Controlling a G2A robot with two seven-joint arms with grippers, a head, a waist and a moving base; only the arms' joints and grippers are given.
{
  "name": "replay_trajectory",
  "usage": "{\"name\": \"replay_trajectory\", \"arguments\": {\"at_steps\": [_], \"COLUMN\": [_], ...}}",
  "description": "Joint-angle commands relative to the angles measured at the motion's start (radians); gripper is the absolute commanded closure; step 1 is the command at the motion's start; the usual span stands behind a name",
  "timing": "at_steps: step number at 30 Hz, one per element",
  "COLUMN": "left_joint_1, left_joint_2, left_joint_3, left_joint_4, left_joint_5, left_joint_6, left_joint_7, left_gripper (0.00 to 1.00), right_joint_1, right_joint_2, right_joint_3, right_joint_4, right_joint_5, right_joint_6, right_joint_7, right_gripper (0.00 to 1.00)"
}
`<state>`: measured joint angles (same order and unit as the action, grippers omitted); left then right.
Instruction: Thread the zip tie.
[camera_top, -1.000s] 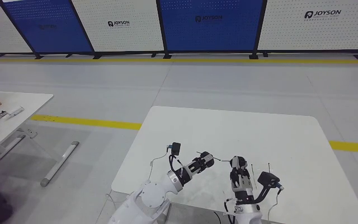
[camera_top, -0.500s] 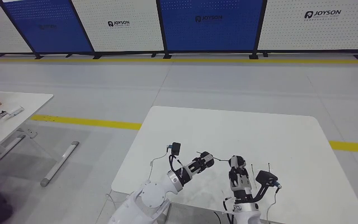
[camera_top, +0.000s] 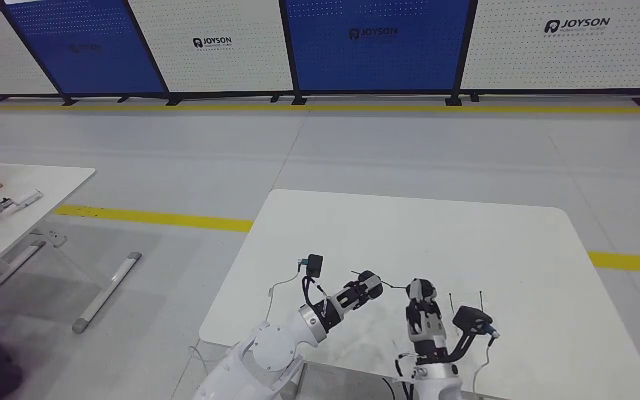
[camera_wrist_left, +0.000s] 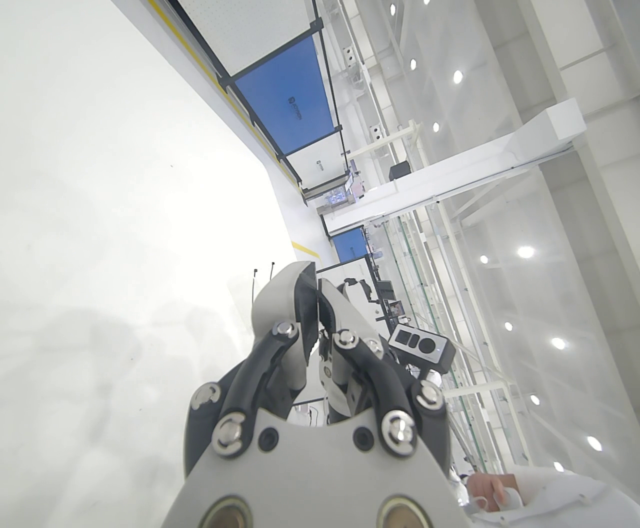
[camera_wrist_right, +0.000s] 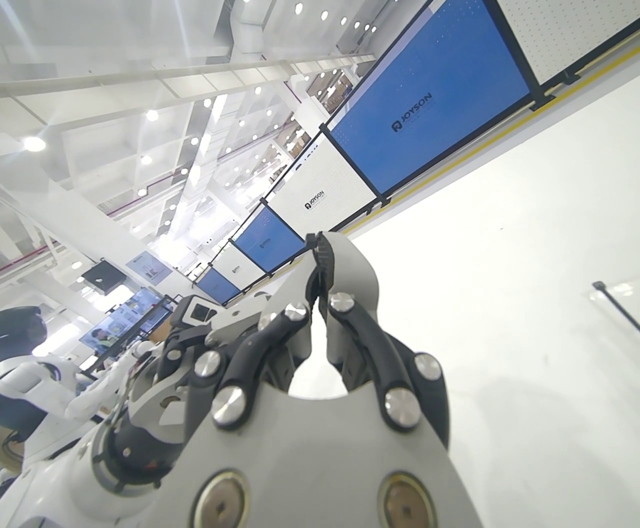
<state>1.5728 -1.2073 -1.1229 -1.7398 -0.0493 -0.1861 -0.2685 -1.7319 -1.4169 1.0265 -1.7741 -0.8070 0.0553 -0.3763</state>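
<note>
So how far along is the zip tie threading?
Done: two ties are up off the table, one in each hand, their ends meeting between the hands. In hand: the right hand pinches the head end of its tie. Left: no loop shows, so the tail looks not yet threaded. Two spare ties lie on the table.

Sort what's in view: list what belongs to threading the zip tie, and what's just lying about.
In the job:
- two zip ties, meeting end to end between the two grippers
- left gripper, shut on one tie
- right gripper, shut on the other tie

Lying about:
- two spare zip ties on the table, beside the right gripper
- metal bar on the floor
</note>
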Motion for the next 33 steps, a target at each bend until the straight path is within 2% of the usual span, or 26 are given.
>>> {"name": "replay_trajectory", "arguments": {"at_steps": [1,9,13,17,24,33], "left_joint_1": [0.000,0.000,0.000,0.000,0.000,0.000], "left_joint_2": [0.000,0.000,0.000,0.000,0.000,0.000], "left_joint_3": [0.000,0.000,0.000,0.000,0.000,0.000], "left_joint_4": [0.000,0.000,0.000,0.000,0.000,0.000], "left_joint_5": [0.000,0.000,0.000,0.000,0.000,0.000], "left_joint_6": [0.000,0.000,0.000,0.000,0.000,0.000], "left_joint_7": [0.000,0.000,0.000,0.000,0.000,0.000], "left_gripper": [1.00,1.00,1.00,1.00,1.00,1.00], "right_joint_1": [0.005,0.048,0.060,0.046,0.048,0.054], "right_joint_2": [-0.002,-0.013,-0.018,-0.017,-0.019,-0.023], "right_joint_3": [-0.006,-0.026,-0.034,-0.020,-0.012,-0.013], "right_joint_4": [0.007,0.070,0.091,0.088,0.103,0.117], "right_joint_5": [-0.001,0.033,0.082,0.113,0.113,0.134], "right_joint_6": [0.004,0.002,-0.051,-0.107,-0.087,-0.092], "right_joint_7": [-0.002,-0.005,-0.009,-0.035,-0.034,-0.021], "right_gripper": [1.00,1.00,1.00,1.00,1.00,1.00]}}
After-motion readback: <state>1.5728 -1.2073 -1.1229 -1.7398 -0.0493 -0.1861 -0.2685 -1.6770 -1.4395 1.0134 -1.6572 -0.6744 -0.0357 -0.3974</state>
